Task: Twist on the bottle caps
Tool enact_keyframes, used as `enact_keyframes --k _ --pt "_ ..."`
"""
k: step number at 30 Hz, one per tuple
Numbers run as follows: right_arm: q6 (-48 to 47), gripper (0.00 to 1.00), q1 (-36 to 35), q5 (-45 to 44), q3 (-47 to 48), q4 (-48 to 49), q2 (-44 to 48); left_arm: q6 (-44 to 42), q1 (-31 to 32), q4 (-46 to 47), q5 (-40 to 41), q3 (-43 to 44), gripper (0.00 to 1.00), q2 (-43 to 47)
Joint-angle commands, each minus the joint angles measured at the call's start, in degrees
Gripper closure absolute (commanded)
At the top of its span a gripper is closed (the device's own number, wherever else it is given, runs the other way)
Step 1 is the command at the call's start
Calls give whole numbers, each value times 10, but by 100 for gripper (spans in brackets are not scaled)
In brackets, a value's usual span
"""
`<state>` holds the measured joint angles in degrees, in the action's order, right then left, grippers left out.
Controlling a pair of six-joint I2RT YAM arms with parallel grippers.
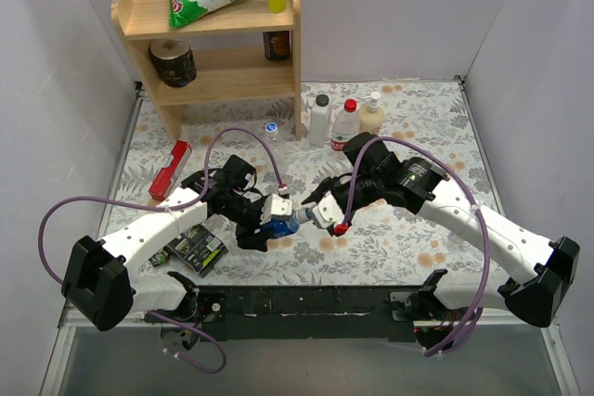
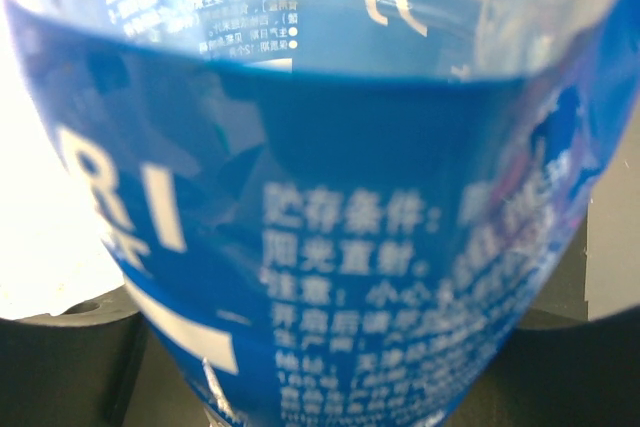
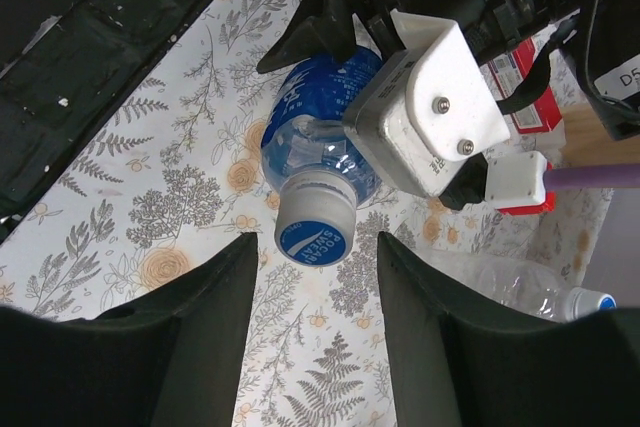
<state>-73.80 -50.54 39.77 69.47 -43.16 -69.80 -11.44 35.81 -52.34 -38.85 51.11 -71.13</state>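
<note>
- The right jaws are released, with one finger (image 3: 200,332) on each side of the blue-white cap (image 3: 315,231) and a gap showing on both sides.
- That cap sits on the neck of a blue-labelled bottle (image 3: 318,117), which is held tilted with its neck up toward the right arm (image 1: 464,210). How far the cap is threaded on cannot be told.
- The left jaws are clenched on the bottle's body. Its blue label fills the left wrist view.
- The two arms meet near the middle of the floral tabletop (image 1: 418,252).
- At the far edge, a red cap (image 1: 350,105) tops a clear bottle (image 1: 344,130). This bottle stands between a white bottle (image 1: 320,122) and a pump bottle (image 1: 371,116).
- A blue cap (image 1: 271,125) tops a small bottle (image 1: 271,134) just beside the foot of the wooden shelf (image 1: 223,90).
- A red box (image 1: 170,170) lies to the left.
- A black packet (image 1: 197,248) lies beside the left arm (image 1: 158,224).
</note>
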Motion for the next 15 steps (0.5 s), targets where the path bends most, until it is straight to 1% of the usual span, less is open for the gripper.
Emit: enact_keyframes --k 1,3,6,9,10,11,12,13,14,15 --pt "-2 44 -7 3 -5 26 8 10 -1 15 -25 24 100 19" --pt "-2 46 -7 7 -4 26 6 12 -1 18 -26 25 100 18" --pt "-2 52 -8 5 -1 21 1 13 -1 21 -27 25 100 17" --pt "9 65 -7 1 6 17 -9 15 -1 28 -27 27 100 16" --pt "21 74 -7 0 9 18 -17 24 -1 32 -25 27 100 18" --pt "63 80 -7 -4 13 26 -23 31 -1 39 -23 25 100 17" --pt "92 84 -7 -6 23 33 -30 46 -1 65 -6 24 100 19" --pt "136 93 -5 -10 33 43 -51 90 -1 87 8 22 100 20" --pt "182 96 -2 -14 44 58 -63 111 -1 108 25 20 100 21" --pt "276 99 4 -8 58 58 -80 139 -1 145 58 17 100 21"
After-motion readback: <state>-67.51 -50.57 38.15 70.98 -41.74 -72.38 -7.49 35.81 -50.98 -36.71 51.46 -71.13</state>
